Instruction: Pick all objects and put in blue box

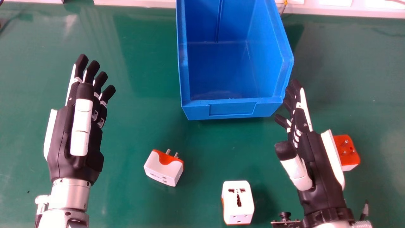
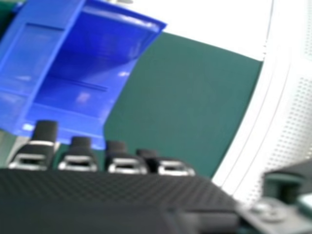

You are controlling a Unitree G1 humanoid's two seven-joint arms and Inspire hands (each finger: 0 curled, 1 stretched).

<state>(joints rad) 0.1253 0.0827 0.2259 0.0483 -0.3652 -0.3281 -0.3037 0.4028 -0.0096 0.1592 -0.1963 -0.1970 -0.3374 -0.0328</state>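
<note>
My left hand is open above the table's left part, left of the blue box. My right hand is open just right of the box's front corner. In the right hand view, my right hand has its fingers in front of the blue box. A white and orange adapter lies between the hands, prongs pointing to the back. A second white adapter sits nearer, left of the right hand, sockets up. Another orange and white adapter is partly hidden behind the right hand. The box's visible interior holds nothing.
The green table carries everything. White edging runs behind it at the back. In the right hand view, a white perforated surface lies past the table's curved edge.
</note>
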